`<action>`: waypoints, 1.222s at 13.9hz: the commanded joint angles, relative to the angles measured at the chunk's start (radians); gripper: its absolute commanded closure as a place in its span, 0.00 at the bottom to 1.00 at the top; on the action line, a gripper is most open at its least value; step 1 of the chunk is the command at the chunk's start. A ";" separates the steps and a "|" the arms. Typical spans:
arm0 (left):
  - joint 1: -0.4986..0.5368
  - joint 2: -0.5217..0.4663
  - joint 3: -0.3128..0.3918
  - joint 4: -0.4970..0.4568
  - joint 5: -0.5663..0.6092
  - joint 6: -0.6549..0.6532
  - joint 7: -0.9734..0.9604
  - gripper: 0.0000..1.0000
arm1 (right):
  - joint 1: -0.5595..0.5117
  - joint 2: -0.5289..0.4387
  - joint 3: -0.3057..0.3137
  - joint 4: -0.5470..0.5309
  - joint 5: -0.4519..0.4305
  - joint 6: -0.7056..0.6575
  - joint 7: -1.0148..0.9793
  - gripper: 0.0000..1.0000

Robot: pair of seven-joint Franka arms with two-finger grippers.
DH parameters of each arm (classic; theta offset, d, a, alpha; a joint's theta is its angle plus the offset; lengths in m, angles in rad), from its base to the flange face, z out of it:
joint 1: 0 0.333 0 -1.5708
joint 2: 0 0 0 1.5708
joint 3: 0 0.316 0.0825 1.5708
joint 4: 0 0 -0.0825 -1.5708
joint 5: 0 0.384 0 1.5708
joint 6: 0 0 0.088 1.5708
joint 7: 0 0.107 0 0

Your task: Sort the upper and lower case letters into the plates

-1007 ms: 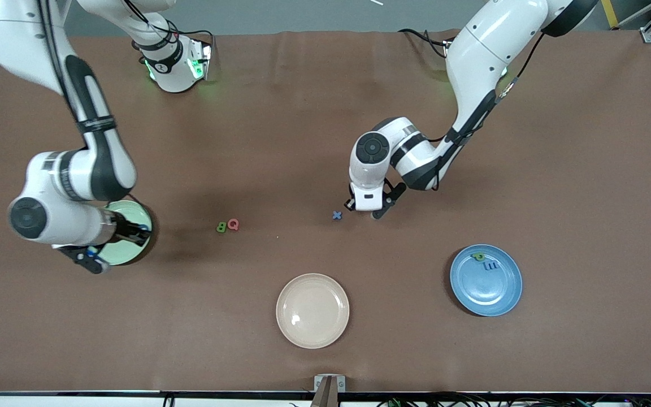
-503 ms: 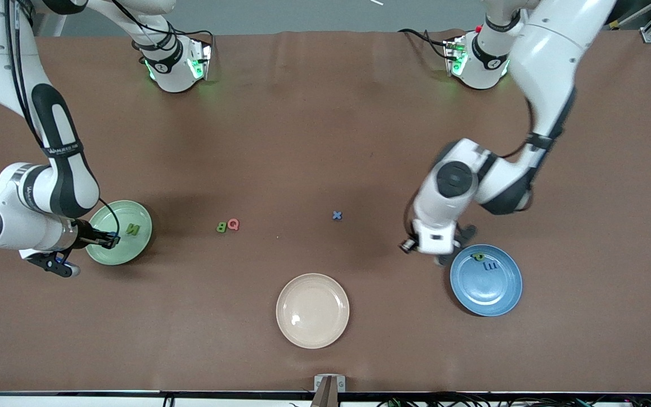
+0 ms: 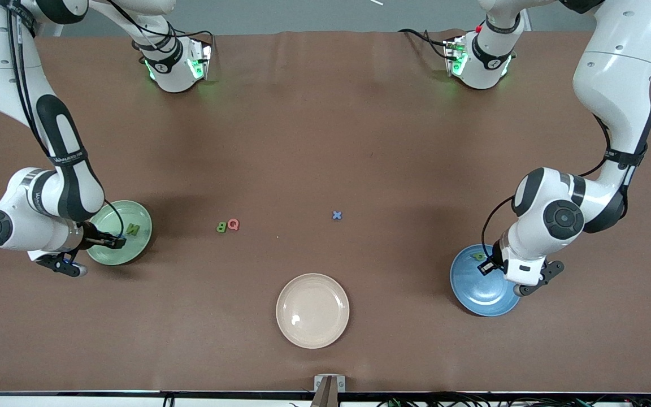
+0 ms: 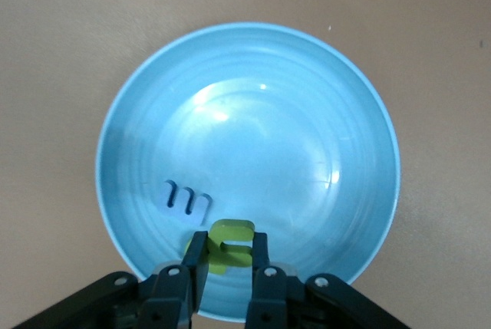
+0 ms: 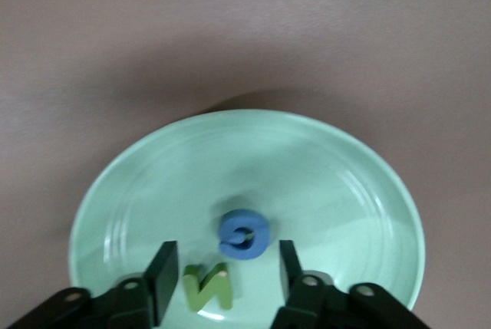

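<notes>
The mint green plate (image 3: 133, 251) lies at the right arm's end and holds a green N (image 3: 132, 229). My right gripper (image 3: 113, 242) is open and empty over it. In the right wrist view the N (image 5: 207, 287) and a blue round letter (image 5: 244, 235) lie on the plate (image 5: 245, 160) between my gripper's (image 5: 222, 268) fingers. The blue plate (image 3: 472, 289) at the left arm's end holds a yellow-green letter (image 3: 478, 256). My left gripper (image 3: 495, 267) hovers over it, holding another yellow-green letter. Its view shows a blue m (image 4: 186, 200) lying on the plate (image 4: 253, 129) and the held yellow-green letter between my gripper's fingers.
A green B (image 3: 221, 227) and a red Q (image 3: 233, 224) touch each other mid-table. A small blue x (image 3: 337, 215) lies alone toward the left arm's end. A cream-beige plate (image 3: 312, 310) lies nearer the front camera.
My left arm swung from beside the blue x to over the blue plate; the x stayed put. My right gripper drew back toward the mint plate's rim, uncovering the N.
</notes>
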 commanded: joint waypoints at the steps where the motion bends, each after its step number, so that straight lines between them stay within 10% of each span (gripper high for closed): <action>1: -0.015 0.033 -0.008 0.028 0.015 -0.004 0.000 0.89 | 0.082 -0.077 0.008 -0.018 -0.008 -0.056 0.169 0.00; 2: -0.017 0.036 -0.002 0.028 0.018 -0.004 0.000 0.78 | 0.134 -0.082 0.010 -0.017 -0.008 -0.076 0.293 0.00; 4: -0.027 0.039 0.004 0.028 0.048 -0.004 -0.017 0.09 | 0.233 -0.080 0.010 -0.017 -0.008 -0.075 0.534 0.00; 5: -0.029 0.036 0.004 0.028 0.050 -0.004 -0.018 0.00 | 0.280 -0.077 0.010 -0.017 -0.006 -0.072 0.622 0.00; 17: -0.515 0.123 0.004 0.190 0.013 -0.012 -0.701 0.00 | 0.497 0.033 0.013 -0.020 0.009 0.136 0.939 0.06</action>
